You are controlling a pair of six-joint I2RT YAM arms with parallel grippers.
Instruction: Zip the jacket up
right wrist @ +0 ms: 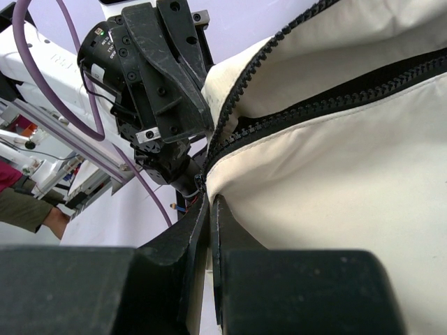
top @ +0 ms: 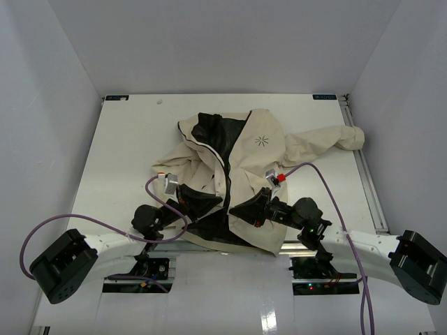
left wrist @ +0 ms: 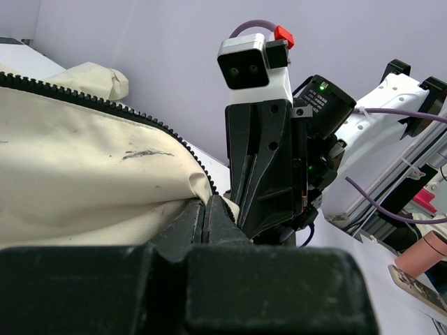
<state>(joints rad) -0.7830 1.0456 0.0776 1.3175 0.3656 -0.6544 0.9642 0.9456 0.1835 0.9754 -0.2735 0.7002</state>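
Observation:
The cream-beige jacket [top: 255, 174] lies on the white table [top: 126, 160], collar far, with the black lining showing and a starburst logo [top: 262, 142] on the chest. Its dark zipper [top: 225, 174] gapes open along the upper front. My left gripper [top: 218, 202] and right gripper [top: 233, 209] meet nose to nose at the zipper's lower end. In the left wrist view the left gripper [left wrist: 207, 206] is shut on the jacket's [left wrist: 84, 188] toothed edge. In the right wrist view the right gripper [right wrist: 209, 206] is shut on the jacket's [right wrist: 335, 181] edge below the zipper teeth [right wrist: 328, 101].
White walls enclose the table on three sides. A metal rail [top: 367, 181] runs along the right edge. Purple cables [top: 321, 174] loop over the jacket from both wrists. The jacket's right sleeve [top: 335, 139] stretches toward the right wall.

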